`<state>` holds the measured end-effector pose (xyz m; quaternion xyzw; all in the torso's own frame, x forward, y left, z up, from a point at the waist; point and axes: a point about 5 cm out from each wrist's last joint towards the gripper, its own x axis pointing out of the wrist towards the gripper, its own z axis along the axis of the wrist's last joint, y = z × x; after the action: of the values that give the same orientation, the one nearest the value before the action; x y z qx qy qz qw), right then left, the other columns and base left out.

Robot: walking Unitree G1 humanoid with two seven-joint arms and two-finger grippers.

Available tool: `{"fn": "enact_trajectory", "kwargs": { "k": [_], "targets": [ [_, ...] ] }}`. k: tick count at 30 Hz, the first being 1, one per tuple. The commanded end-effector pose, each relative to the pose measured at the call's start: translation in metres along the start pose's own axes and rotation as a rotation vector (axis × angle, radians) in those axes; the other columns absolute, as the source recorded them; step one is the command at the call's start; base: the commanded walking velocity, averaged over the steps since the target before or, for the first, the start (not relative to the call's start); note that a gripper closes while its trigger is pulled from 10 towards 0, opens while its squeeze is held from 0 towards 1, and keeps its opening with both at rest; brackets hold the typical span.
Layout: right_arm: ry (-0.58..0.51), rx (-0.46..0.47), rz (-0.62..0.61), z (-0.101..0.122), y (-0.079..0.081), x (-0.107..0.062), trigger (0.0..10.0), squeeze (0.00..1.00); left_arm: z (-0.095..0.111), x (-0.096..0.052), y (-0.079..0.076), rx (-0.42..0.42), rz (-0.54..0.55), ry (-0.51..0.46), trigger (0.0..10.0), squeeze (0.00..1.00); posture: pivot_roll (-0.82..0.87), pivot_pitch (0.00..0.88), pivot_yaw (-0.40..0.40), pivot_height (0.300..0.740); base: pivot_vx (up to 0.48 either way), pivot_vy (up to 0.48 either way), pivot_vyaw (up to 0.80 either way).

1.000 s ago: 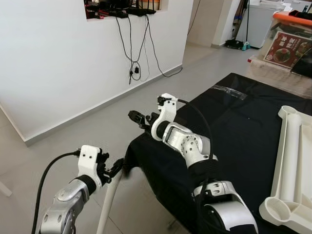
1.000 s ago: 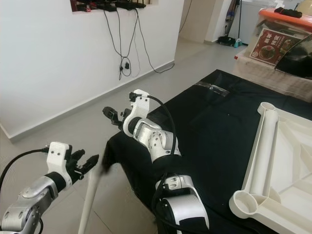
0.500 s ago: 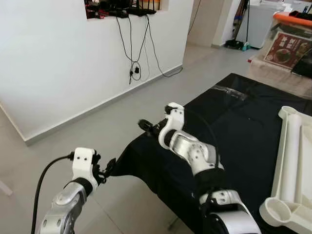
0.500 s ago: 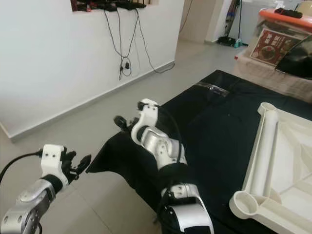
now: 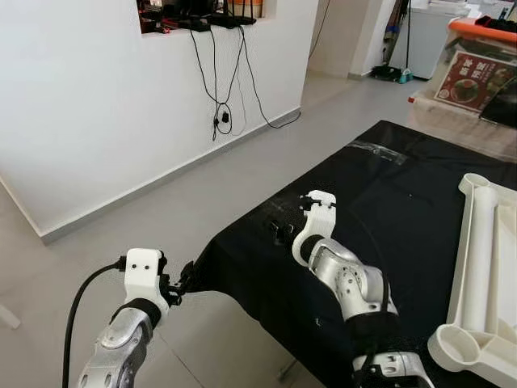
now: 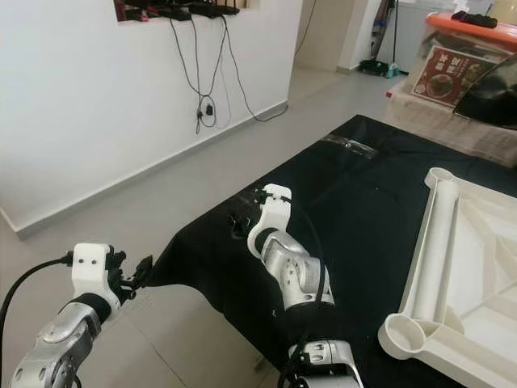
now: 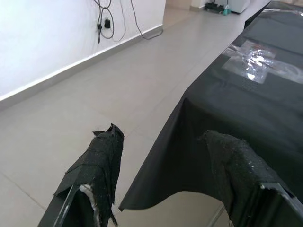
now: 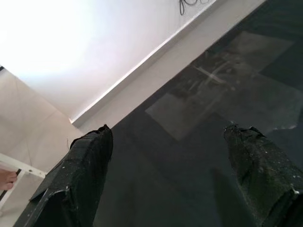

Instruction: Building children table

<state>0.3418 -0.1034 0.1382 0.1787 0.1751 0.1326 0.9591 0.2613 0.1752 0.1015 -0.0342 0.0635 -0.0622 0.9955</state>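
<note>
Hovering with both pincers spread and empty, left gripper (image 5: 184, 277) off the black cloth's (image 5: 420, 210) corner, right gripper (image 5: 279, 230) over it, white tabletop (image 5: 485, 267) lying flipped at the right edge, legs seemingly not yet fitted.

Table (image 5: 420, 194) on right, tabletop part (image 5: 485, 275) lying at its near right edge. Right pincer (image 5: 279, 230) over table's left side; left pincer (image 5: 184, 277) near left, just off table corner.
</note>
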Motion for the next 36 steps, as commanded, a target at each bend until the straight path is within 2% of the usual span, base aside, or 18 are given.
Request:
{"fn": "enact_trajectory", "kwargs": {
  "k": [1, 5, 7, 8, 10, 12, 15, 18, 20, 26, 31, 36],
  "targets": [
    [-0.037, -0.008, 0.029, 0.003, 0.002, -0.005, 10.0, 0.0, 0.001, -0.001, -0.003, 0.014, -0.001, -0.008, 10.0, 0.0, 0.05, 0.0, -0.036, 0.74, 0.0, 0.0, 0.0],
    [-0.056, -0.002, 0.04, 0.004, 0.002, -0.007, 10.0, 0.0, 0.003, -0.001, -0.003, 0.014, -0.003, -0.016, 10.0, 0.0, 0.05, 0.0, -0.036, 0.74, 0.0, 0.0, 0.0],
    [-0.174, 0.037, -0.016, 0.019, -0.005, -0.011, 10.0, 0.0, 0.009, -0.001, -0.007, 0.048, -0.022, -0.049, 10.0, 0.0, 0.05, 0.0, -0.03, 0.74, 0.0, 0.0, 0.0],
    [-0.174, 0.037, -0.016, 0.019, -0.005, -0.011, 10.0, 0.0, 0.009, -0.001, -0.007, 0.048, -0.022, -0.049, 10.0, 0.0, 0.05, 0.0, -0.03, 0.74, 0.0, 0.0, 0.0],
    [-0.333, 0.051, -0.113, 0.038, -0.015, -0.017, 10.0, 0.0, 0.014, 0.0, -0.009, 0.072, -0.036, -0.074, 10.0, 0.0, 0.05, 0.0, -0.025, 0.74, 0.0, 0.0, 0.0],
    [-0.397, 0.047, -0.143, 0.046, -0.018, -0.02, 10.0, 0.0, 0.016, 0.0, -0.009, 0.071, -0.04, -0.083, 10.0, 0.0, 0.05, 0.0, -0.026, 0.74, 0.0, 0.0, 0.0],
    [-0.416, 0.038, -0.144, 0.048, -0.018, -0.022, 10.0, 0.0, 0.016, -0.001, -0.009, 0.072, -0.04, -0.084, 10.0, 0.0, 0.05, 0.0, -0.026, 0.74, 0.0, 0.0, 0.0],
    [-0.43, -0.031, -0.169, 0.046, -0.02, -0.027, 10.0, 0.0, 0.017, -0.004, -0.012, 0.09, -0.052, -0.087, 10.0, 0.0, 0.05, 0.0, -0.024, 0.74, 0.0, 0.0, 0.0],
    [-0.423, -0.042, -0.176, 0.045, -0.021, -0.028, 10.0, 0.0, 0.017, -0.005, -0.013, 0.095, -0.056, -0.087, 10.0, 0.0, 0.05, 0.0, -0.024, 0.74, 0.0, 0.0, 0.0],
    [-0.419, -0.042, -0.18, 0.042, -0.021, -0.028, 10.0, 0.0, 0.017, -0.006, -0.014, 0.116, -0.07, -0.092, 10.0, 0.0, 0.05, 0.0, -0.025, 0.74, 0.0, 0.0, 0.0],
    [-0.429, -0.046, -0.187, 0.041, -0.019, -0.027, 10.0, 0.0, 0.021, -0.007, -0.02, 0.07, -0.098, -0.121, 10.0, 0.0, 0.05, 0.0, -0.018, 0.74, 0.0, 0.0, 0.0],
    [-0.439, -0.053, -0.197, 0.042, -0.019, -0.026, 10.0, 0.0, 0.023, -0.005, -0.021, 0.083, -0.113, -0.122, 10.0, 0.0, 0.04, 0.0, -0.015, 0.74, 0.0, 0.0, 0.0]
  ]
}}
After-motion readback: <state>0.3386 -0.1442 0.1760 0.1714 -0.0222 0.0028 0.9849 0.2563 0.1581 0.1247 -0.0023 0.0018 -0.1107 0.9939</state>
